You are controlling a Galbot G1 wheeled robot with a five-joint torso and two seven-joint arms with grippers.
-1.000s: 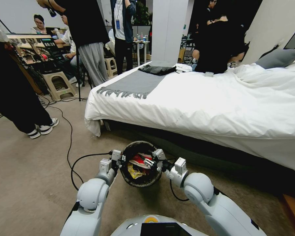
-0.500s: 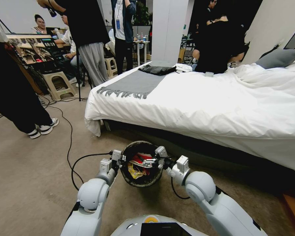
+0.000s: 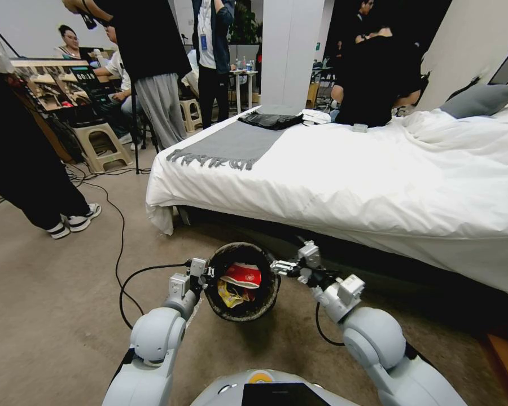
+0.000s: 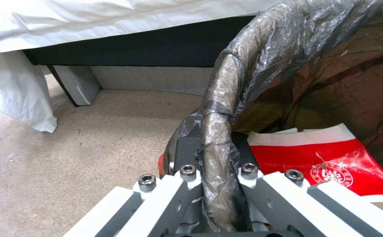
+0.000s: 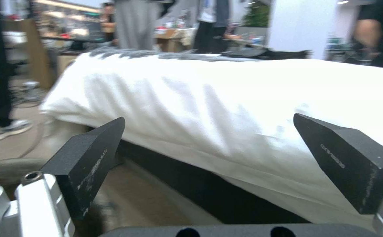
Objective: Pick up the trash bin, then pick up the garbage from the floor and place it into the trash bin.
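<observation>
The trash bin (image 3: 268, 304), round with a dark bag over its rim, hangs just above the floor in front of me. My left gripper (image 3: 207, 272) is shut on its left rim; in the left wrist view the fingers (image 4: 187, 149) pinch the bagged rim (image 4: 220, 108). Garbage lies inside: a red-and-white carton (image 3: 242, 274) (image 4: 332, 161) on top and a yellow wrapper (image 3: 227, 294) below it. My right gripper (image 3: 283, 266) hovers just outside the bin's right rim, open with nothing in it. Its black fingers (image 5: 90, 154) stand wide apart in the right wrist view.
A white-covered bed (image 3: 350, 180) runs across the right, its dark base and leg (image 4: 75, 82) close behind the bin. A black cable (image 3: 121, 248) snakes over the carpet at left. People (image 3: 17, 163) and stools (image 3: 99, 144) stand at the far left.
My right gripper has drawn out of the bin, up and to the right. The red-and-white carton now lies flat on top inside. The left gripper and bin have stayed put.
</observation>
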